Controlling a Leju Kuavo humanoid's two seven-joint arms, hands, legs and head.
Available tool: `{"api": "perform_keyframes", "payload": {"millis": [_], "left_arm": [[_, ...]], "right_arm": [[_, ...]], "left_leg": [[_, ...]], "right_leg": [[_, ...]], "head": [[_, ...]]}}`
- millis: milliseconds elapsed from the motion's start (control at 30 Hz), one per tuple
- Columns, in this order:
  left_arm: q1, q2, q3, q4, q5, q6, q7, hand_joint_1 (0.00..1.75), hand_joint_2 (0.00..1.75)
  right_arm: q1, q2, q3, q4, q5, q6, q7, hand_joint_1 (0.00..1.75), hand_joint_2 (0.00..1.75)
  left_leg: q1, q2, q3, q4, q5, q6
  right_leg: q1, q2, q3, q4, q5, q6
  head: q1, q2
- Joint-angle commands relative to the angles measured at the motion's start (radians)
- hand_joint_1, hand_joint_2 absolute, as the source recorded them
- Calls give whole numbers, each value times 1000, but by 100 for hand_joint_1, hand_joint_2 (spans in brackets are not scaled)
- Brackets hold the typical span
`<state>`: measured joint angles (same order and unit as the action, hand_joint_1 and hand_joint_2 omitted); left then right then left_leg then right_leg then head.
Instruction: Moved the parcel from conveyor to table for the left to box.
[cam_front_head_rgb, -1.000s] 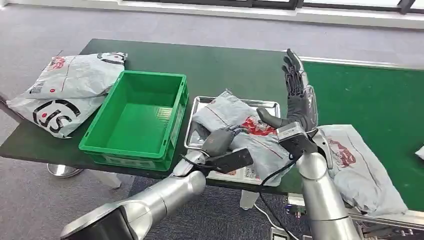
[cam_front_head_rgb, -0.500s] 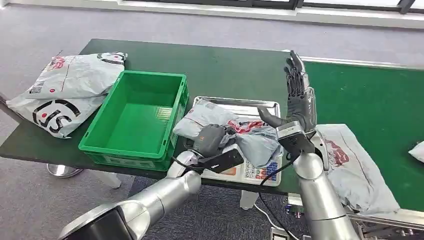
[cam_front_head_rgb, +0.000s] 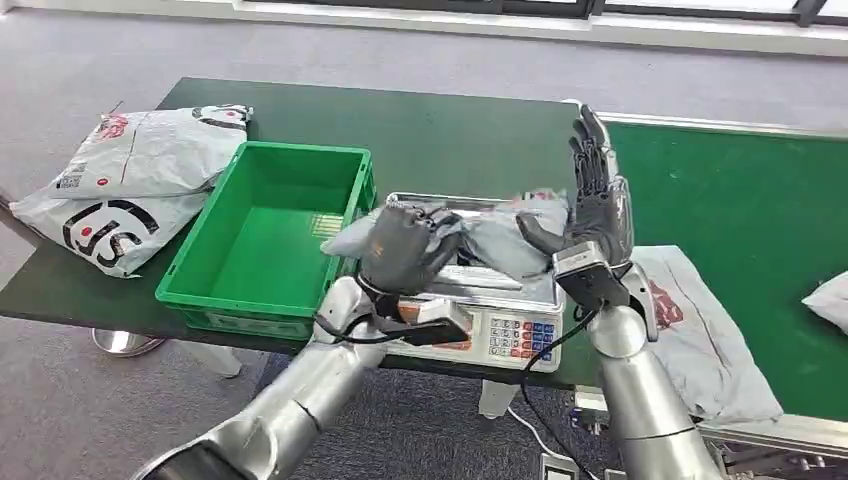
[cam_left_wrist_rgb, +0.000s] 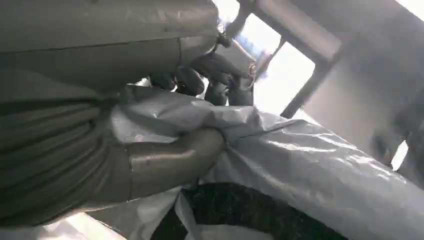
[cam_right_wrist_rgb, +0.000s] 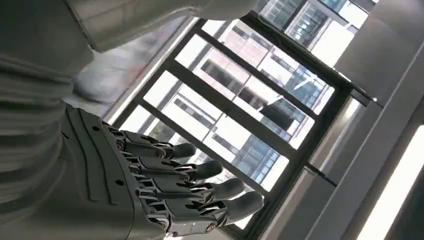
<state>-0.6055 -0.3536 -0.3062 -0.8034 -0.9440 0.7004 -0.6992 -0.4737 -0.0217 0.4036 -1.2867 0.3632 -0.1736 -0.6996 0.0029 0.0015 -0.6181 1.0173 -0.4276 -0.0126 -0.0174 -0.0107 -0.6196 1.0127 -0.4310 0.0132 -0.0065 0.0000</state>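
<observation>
My left hand (cam_front_head_rgb: 400, 248) grips a grey plastic parcel (cam_front_head_rgb: 490, 232) and holds it lifted above the steel scale tray (cam_front_head_rgb: 480, 290), beside the green box (cam_front_head_rgb: 265, 235). In the left wrist view the thumb (cam_left_wrist_rgb: 170, 160) and fingers (cam_left_wrist_rgb: 220, 85) clamp the crumpled grey parcel (cam_left_wrist_rgb: 310, 165). My right hand (cam_front_head_rgb: 595, 190) stands upright just right of the parcel, fingers straight and spread, holding nothing; the right wrist view shows its flat fingers (cam_right_wrist_rgb: 200, 190) against windows. Another grey parcel (cam_front_head_rgb: 700, 330) lies on the green conveyor (cam_front_head_rgb: 740, 200) at my right.
Two large grey parcels (cam_front_head_rgb: 130, 180) lie at the table's left end. The scale's keypad (cam_front_head_rgb: 515, 338) faces the table's front edge. A white parcel (cam_front_head_rgb: 830, 298) sits at the conveyor's far right. The dark green table (cam_front_head_rgb: 450, 130) stretches behind the box.
My left hand has raised the parcel off the scale tray and carried it left toward the green box. The right hand has stayed upright and open.
</observation>
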Motion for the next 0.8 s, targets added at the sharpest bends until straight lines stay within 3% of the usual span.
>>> {"api": "perform_keyframes", "payload": {"millis": [33,233,267,367,400,500,533,567,633,800], "left_arm": [[84,5,191,-404,-81,-2,1,175,175],[104,7,254,-514,-238,-2,1,175,175],[92,36,237,-501,-232,-2,38,175,175],[65,5,395,-337,-356,-2,1,175,175],[27,5,464,-217,-433,-2,41,175,175],[-74,55,509,108,-395,-2,108,175,175],[-89,89,467,157,-511,-2,247,175,175],[-184,150,436,444,-555,-28,450,175,175],[-197,188,422,502,-534,-53,472,175,175],[-204,185,418,516,-534,-87,512,175,175]], "right_arm": [[-70,-26,42,100,6,1,1,0,175],[-61,-38,12,81,14,14,2,0,175],[-56,-49,17,67,9,26,11,0,175],[-40,-50,7,55,18,28,4,0,175],[-28,-61,12,45,29,16,3,0,175],[0,-72,-3,15,31,19,5,0,175],[3,-73,-4,10,33,22,3,0,175],[15,-76,-11,-9,38,30,5,0,175],[31,-76,-21,-28,48,40,11,0,175],[31,-73,-22,-27,51,43,12,0,175]], "left_leg": [[1,3,2,-1,-1,0],[1,4,2,-1,-1,0],[1,3,1,0,-2,0],[0,3,5,-3,-1,0],[0,2,5,-3,-1,0],[0,0,5,-3,0,0],[1,-1,4,-3,0,0],[-1,-3,5,-3,1,0],[-1,-3,4,-3,1,0],[0,6,3,-1,2,-3]], "right_leg": [[1,3,1,-1,0,-1],[1,4,2,-2,0,-1],[1,3,1,-1,0,-1],[1,3,4,-3,0,-1],[0,2,5,-3,0,-1],[0,0,5,-3,0,-1],[1,-1,4,-2,0,-1],[-1,-3,4,-1,-1,-1],[-1,-4,4,-1,-1,-1],[1,6,-1,-1,4,-4]], "head": [[0,0],[0,0],[0,0],[0,0],[0,0],[0,0],[0,0],[0,0],[0,0],[0,0]]}}
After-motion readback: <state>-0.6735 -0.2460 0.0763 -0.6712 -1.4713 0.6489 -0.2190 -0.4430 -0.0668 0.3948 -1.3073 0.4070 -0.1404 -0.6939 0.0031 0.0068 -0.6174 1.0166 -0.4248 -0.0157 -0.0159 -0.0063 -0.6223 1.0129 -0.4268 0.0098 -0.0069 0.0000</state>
